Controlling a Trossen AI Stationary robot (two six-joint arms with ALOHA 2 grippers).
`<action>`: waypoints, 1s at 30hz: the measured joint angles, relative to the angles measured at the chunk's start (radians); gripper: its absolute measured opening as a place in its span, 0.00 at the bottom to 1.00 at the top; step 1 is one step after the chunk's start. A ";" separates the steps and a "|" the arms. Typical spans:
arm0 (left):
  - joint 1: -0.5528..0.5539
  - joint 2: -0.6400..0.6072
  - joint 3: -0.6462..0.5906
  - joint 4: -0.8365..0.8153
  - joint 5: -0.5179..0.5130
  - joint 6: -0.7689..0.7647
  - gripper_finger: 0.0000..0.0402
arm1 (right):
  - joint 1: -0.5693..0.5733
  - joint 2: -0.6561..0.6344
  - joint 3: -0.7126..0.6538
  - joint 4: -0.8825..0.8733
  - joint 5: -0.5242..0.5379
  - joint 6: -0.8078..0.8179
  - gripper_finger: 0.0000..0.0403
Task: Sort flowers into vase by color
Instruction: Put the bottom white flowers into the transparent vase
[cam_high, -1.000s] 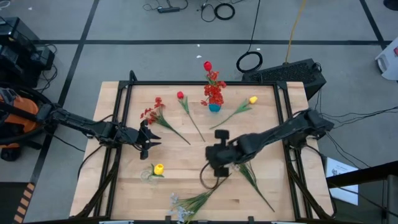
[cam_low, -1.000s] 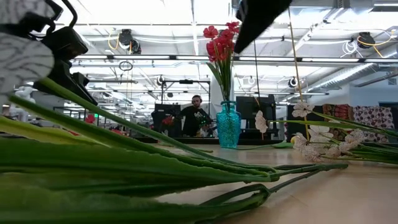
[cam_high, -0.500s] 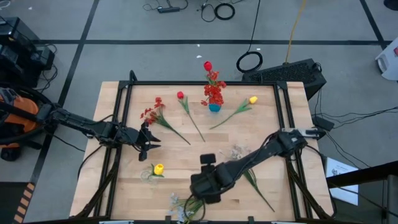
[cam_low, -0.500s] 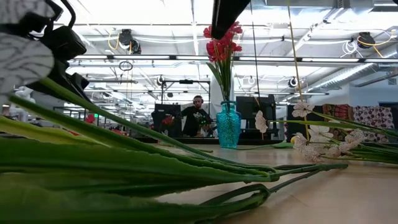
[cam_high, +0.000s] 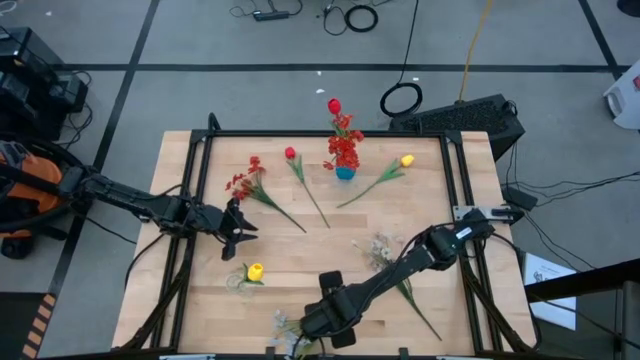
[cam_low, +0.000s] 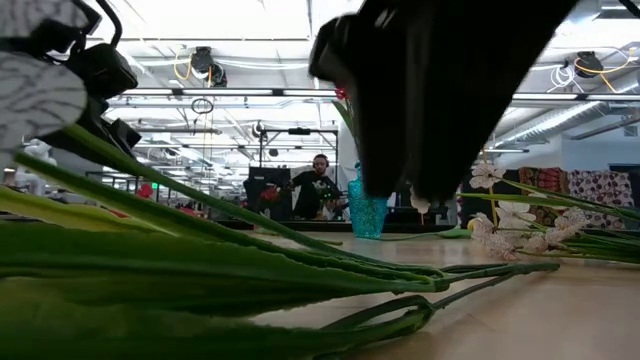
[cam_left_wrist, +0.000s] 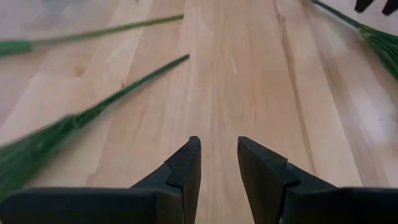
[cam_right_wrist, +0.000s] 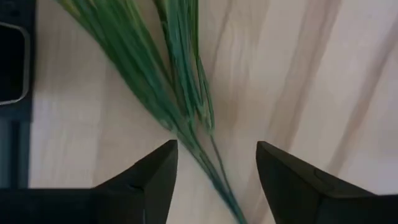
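Right gripper (cam_high: 322, 322) spread over white spray (cam_high: 300, 332), table's (cam_high: 300, 250) near edge

The left arm reaches in from the left edge of the high view, stretched nearly level toward the middle of the frame, its wrist slightly below centre height. The left gripper (cam_high: 240, 226) sits left of centre; in its wrist view its two dark fingers (cam_left_wrist: 186, 163) stand parted with a narrow gap.

The right arm enters from the right side and runs diagonally down to the lower centre of the high view. The right gripper (cam_high: 322, 322) hangs near the bottom edge, its fingers (cam_right_wrist: 158, 171) spread wide apart. In the low view, this arm fills the upper centre as a dark mass.
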 joint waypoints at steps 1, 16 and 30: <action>0.000 0.000 0.000 -0.009 0.000 -0.003 0.28 | 0.000 0.011 0.000 0.012 -0.001 -0.003 0.53; 0.000 0.001 0.000 -0.062 0.000 -0.030 0.28 | 0.002 0.095 0.004 0.145 -0.055 -0.049 0.40; 0.000 0.001 0.000 -0.065 0.000 -0.055 0.28 | 0.017 0.042 -0.006 -0.039 0.189 0.226 0.01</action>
